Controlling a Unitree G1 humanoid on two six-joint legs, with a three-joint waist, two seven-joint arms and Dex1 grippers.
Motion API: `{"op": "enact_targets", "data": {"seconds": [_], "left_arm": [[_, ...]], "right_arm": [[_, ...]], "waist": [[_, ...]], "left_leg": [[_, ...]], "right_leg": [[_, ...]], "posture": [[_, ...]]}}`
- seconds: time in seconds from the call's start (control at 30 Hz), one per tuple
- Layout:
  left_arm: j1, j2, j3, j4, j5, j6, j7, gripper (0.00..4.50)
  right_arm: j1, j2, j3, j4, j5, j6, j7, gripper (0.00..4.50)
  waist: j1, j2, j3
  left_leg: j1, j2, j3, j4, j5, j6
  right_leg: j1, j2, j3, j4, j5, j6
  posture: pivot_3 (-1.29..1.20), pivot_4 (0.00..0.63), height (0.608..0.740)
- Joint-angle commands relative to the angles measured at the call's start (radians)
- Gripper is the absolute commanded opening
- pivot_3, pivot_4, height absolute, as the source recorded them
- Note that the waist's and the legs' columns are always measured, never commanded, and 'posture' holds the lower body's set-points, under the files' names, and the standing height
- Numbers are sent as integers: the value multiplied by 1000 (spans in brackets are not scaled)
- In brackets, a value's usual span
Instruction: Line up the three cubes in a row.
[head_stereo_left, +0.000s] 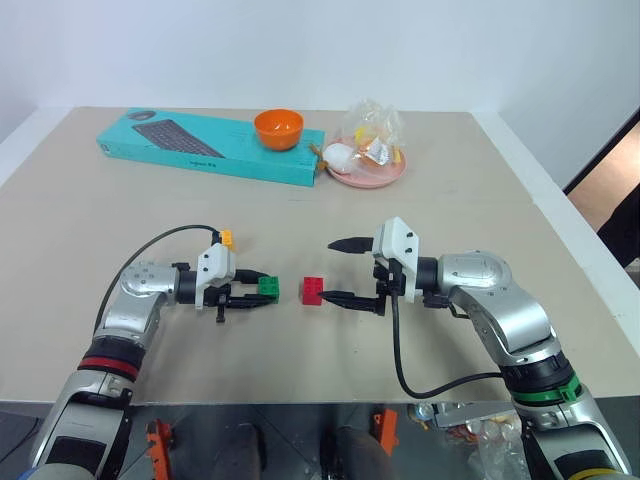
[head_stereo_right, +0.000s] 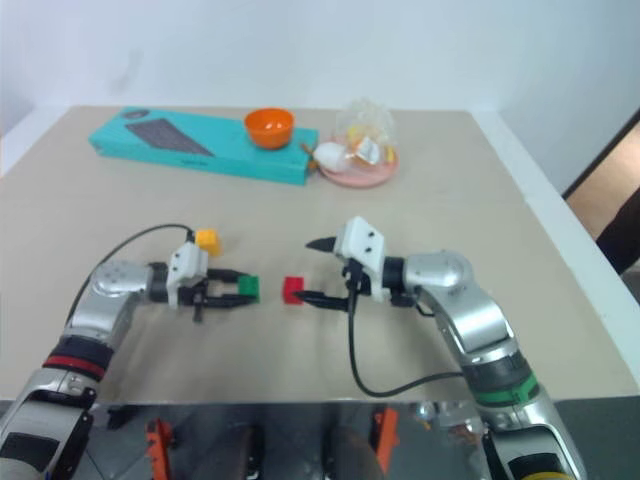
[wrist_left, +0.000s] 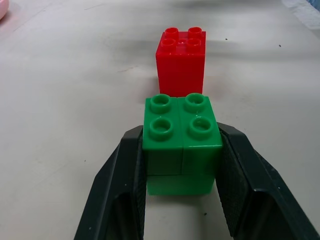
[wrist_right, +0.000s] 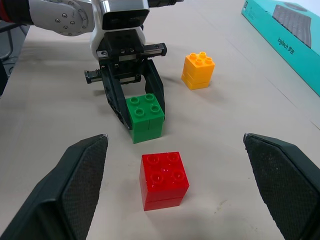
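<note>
Beige table (head_stereo_left: 480, 170): left gripper (head_stereo_left: 262, 288) clamps the green cube (head_stereo_left: 269, 288) near the red cube (head_stereo_left: 313, 290); right gripper (head_stereo_left: 342, 270) gapes empty. Yellow-orange cube (head_stereo_left: 227, 238) sits apart, unaligned.

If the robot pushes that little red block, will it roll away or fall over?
Probably neither. The small red studded plastic block has flat sides and sits flat on the beige table, so it should slide, not roll. It looks hard and light. It's slightly taller than wide, so a push near its top might tip it.

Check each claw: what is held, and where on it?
Left claw clamps the green cube by its two opposite side faces. Right claw is open, holding nothing.
</note>
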Motion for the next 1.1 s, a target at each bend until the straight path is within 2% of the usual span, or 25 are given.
{"op": "enact_targets", "data": {"seconds": [0.03, 0.17, 0.27, 0.47, 0.63, 0.83, 1.0, 1.1], "left_arm": [[-21, 4, -7, 6, 22, -23, -12, 1304], [-25, 7, -18, 20, 44, -35, -25, 1304], [-30, 6, -17, 24, 49, -34, -21, 2549], [-26, 37, 14, -28, 31, 8, -3, 4490], [33, 80, 75, -146, -11, 80, 53, 4490], [238, 130, 198, -448, -122, 268, 180, 4490], [370, 87, 319, -622, -171, 381, 411, 4490], [393, -27, 377, -659, -109, 381, 673, 4490]], "right_arm": [[-5, -11, -32, -31, 14, -8, -1, 4500], [-8, -9, -31, -29, 14, -7, 0, 4500], [-10, -7, -29, -26, 13, -7, 0, 4500], [-12, -5, -28, -22, 14, -9, 1, 4500], [-10, -5, -29, -16, 13, -16, 4, 4500], [-1, -11, -36, -14, 20, -22, 12, 4500], [9, -24, -43, -8, 24, -30, 25, 4500], [2, -29, -43, 8, 24, -37, 37, 4500]], "waist": [[0, 0, 0], [0, 0, 0], [0, 0, 0], [0, 0, 0], [-2, 0, 0], [-4, 0, 0], [-2, 0, 0], [1, 0, 0]], "left_leg": [[0, 0, 0, 0, 0, 0], [0, 0, 0, 2, 0, 0], [1, 0, 0, 2, 0, 0], [1, 0, 0, 3, 0, 0], [1, 0, 1, 3, 0, 0], [1, 1, 0, 3, 0, 0], [2, 1, 0, 3, 0, 0], [3, 0, 0, 3, 1, 1]], "right_leg": [[0, 0, 0, 0, 0, 0], [0, 0, 0, 2, 0, 0], [0, 0, 1, 4, 0, 0], [-1, 0, 1, 6, 0, 0], [-2, 0, 2, 7, 0, 0], [-2, 0, 6, 8, -1, 0], [-2, -2, 7, 8, -1, 0], [-1, -3, 6, 8, 0, 0]], "posture": [[0, 150, 740], [0, 150, 740], [0, 150, 740], [0, 150, 740], [0, 150, 740], [0, 150, 740], [0, 150, 740], [0, 150, 740]]}}
